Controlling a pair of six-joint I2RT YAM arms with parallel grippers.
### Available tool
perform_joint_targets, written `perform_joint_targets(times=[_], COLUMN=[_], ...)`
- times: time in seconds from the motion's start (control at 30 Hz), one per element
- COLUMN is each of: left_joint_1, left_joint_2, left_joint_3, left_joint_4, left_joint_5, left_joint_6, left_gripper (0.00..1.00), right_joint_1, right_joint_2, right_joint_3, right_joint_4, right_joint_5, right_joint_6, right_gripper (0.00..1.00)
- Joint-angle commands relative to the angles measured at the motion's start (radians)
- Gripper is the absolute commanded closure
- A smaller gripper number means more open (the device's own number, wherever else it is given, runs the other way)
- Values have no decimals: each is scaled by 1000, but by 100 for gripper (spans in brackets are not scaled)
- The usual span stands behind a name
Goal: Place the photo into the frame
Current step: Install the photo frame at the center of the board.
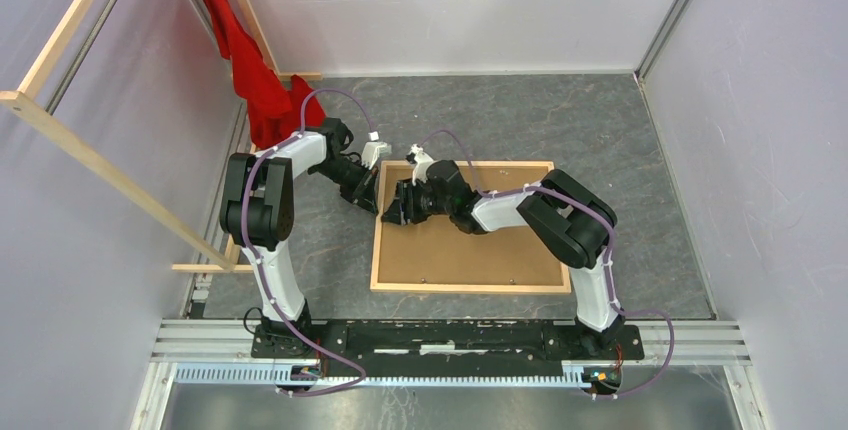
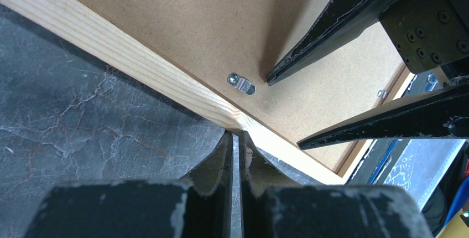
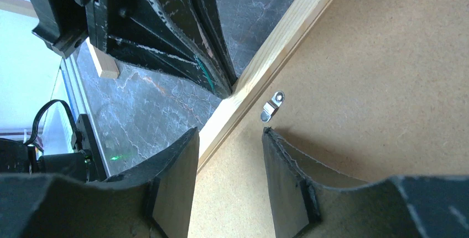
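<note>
Though closed, left hand (image 2: 236, 137) at frame (image 2: 110, 44).

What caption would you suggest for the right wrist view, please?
Open right gripper poised by a metal clip on the hardboard backing, shut left gripper at the frame.

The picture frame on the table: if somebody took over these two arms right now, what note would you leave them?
Left gripper: shut, tips against the outer edge of the frame.
Right gripper: open, empty, over the brown backing panel, beside a metal clip.
Frame lies back up on the table, backing panel in it.
Photo: not visible; cannot tell whether it is underneath.
To do: confirm the photo is in, then probably secure the clips.
</note>
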Motion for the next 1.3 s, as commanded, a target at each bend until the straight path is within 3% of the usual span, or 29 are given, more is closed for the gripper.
perform_joint_targets(times=[0.0,1.27], left_joint_1=[-11,-11], left_joint_2=[18,13], left_joint_3=[-4,2], left_joint_4=[43,43], left_joint_5=[-53,-66], left_joint_6=[20,29], left_gripper=[90,90], right_joint_1=[3,8], right_joint_2=[32,121], right_joint_3=[48,94], right_joint_4=[-28,11], right_joint_5=[19,43], right_joint_6=[-6,47], right_gripper=[48,50])
